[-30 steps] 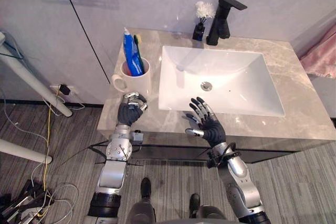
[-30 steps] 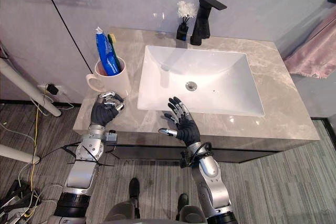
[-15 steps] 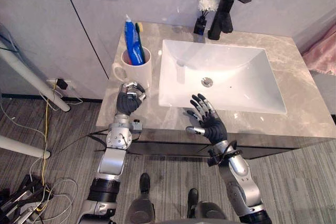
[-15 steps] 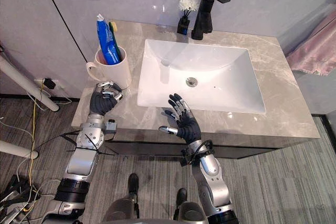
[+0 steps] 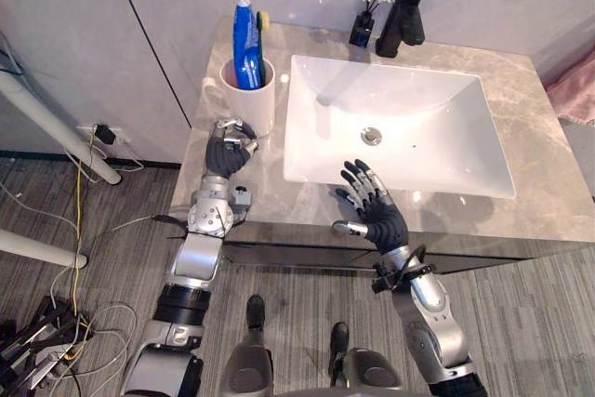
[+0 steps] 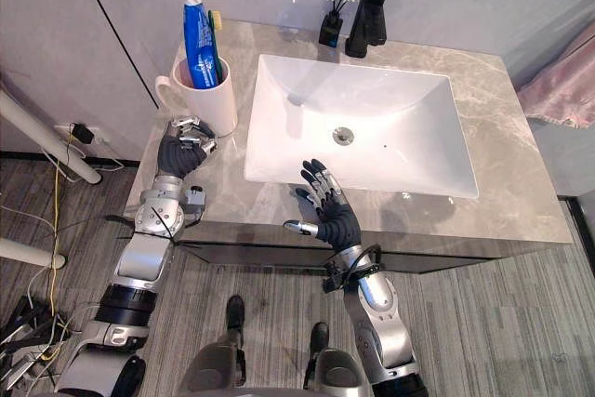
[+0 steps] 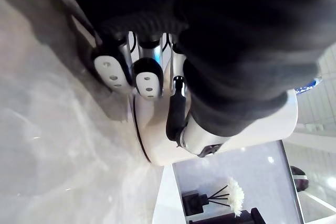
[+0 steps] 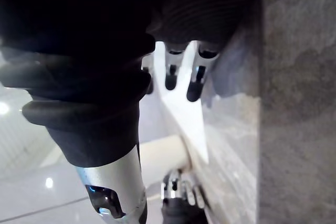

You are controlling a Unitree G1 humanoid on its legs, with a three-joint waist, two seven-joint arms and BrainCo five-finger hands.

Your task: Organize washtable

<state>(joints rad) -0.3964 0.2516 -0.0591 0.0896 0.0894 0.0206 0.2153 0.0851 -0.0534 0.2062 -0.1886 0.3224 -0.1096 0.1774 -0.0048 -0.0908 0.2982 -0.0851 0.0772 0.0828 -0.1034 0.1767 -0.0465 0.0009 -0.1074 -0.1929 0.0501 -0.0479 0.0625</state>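
A white mug (image 5: 249, 99) stands on the marble counter (image 5: 548, 183) left of the sink, with a blue toothpaste tube (image 5: 245, 33) and a toothbrush (image 5: 262, 23) upright in it. My left hand (image 5: 228, 149) rests on the counter just in front of the mug, fingers curled and holding nothing; the left wrist view has its fingers (image 7: 147, 75) close to the mug's base (image 7: 157, 148). My right hand (image 5: 375, 211) hovers open, fingers spread, over the front rim of the white sink (image 5: 400, 90).
A black faucet (image 5: 416, 2) and a small black vase with a white flower (image 5: 370, 2) stand at the back of the counter. A pink towel (image 5: 578, 90) hangs at the right. White poles (image 5: 51, 127) and loose wires (image 5: 56, 341) lie at the left.
The camera has moved, so the whole counter sits higher in the picture. The left hand has moved a little back along the sink, pushing the mug back with it; the right hand keeps about the same place.
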